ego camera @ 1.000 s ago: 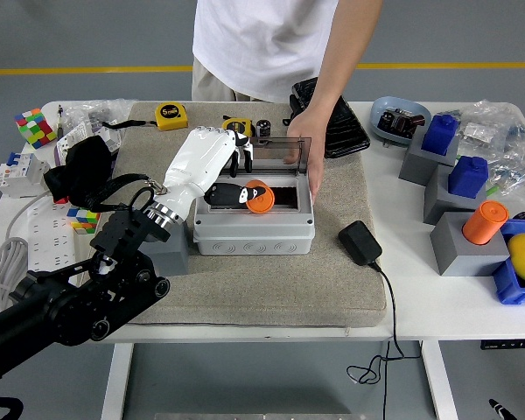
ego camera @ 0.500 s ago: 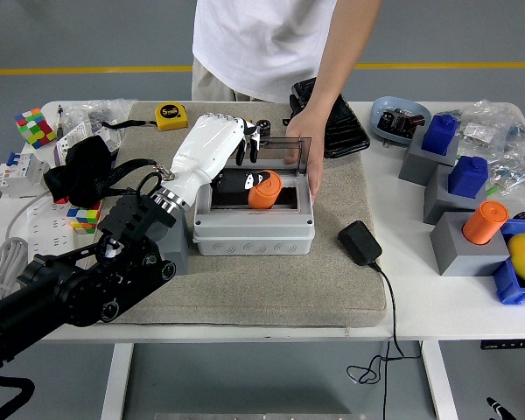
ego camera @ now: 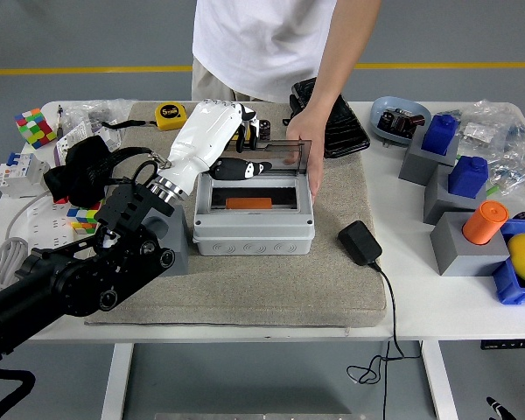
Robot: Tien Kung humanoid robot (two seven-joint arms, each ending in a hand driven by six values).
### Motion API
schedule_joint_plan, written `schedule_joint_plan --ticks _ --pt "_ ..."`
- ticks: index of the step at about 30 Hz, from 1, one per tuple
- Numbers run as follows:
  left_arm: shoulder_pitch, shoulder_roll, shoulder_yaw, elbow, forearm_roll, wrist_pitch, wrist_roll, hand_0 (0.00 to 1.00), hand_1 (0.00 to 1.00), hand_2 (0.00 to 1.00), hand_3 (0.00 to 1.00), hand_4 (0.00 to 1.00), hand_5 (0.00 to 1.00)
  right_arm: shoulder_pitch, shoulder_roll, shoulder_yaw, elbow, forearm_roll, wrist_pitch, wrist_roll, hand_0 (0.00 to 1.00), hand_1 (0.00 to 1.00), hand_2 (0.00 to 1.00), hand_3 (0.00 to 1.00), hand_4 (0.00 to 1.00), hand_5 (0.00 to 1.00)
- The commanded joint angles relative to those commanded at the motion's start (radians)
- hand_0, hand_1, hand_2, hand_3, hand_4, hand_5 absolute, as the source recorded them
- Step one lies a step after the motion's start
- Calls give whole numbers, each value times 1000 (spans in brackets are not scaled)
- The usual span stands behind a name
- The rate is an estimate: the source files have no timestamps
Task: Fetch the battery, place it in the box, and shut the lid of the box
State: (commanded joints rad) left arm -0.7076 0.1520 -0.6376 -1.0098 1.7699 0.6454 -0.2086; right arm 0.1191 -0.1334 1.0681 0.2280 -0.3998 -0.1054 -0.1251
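Observation:
A grey box [ego camera: 254,229] stands on the beige mat, its smoky clear lid [ego camera: 284,155] raised upright at the back. An orange battery [ego camera: 248,203] lies flat inside the box. My left hand [ego camera: 251,150], white with black fingertips, hovers over the box's back left corner with its fingers relaxed and nothing in them. The person's hand [ego camera: 307,140] at the far side rests against the lid's right end and the box's right wall. My right hand is out of the picture.
A grey block [ego camera: 171,248] sits against the box's left side. A black adapter [ego camera: 360,242] with its cable lies right of the box. Two yellow tape measures [ego camera: 171,114] and a black case [ego camera: 331,122] are behind it. Grey stands with blue and orange parts [ego camera: 484,221] fill the right.
The battery left my left hand and now lies flat in the box. The hand lifted and drew back toward the far left, its fingers curled.

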Motion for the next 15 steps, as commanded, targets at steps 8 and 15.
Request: schedule_joint_plan --ticks 8,15 --pt "8 13 -79 -64 -42 0 -79 283 356 359 436 998 388 0 0 -1 1 0 -2 1 658 664 671 551 955 447" --pt "-1 14 -91 -16 -43 -45 -26 481 586 547 542 998 576 0 0 -6 1 3 -2 1 658 664 671 552 955 447"
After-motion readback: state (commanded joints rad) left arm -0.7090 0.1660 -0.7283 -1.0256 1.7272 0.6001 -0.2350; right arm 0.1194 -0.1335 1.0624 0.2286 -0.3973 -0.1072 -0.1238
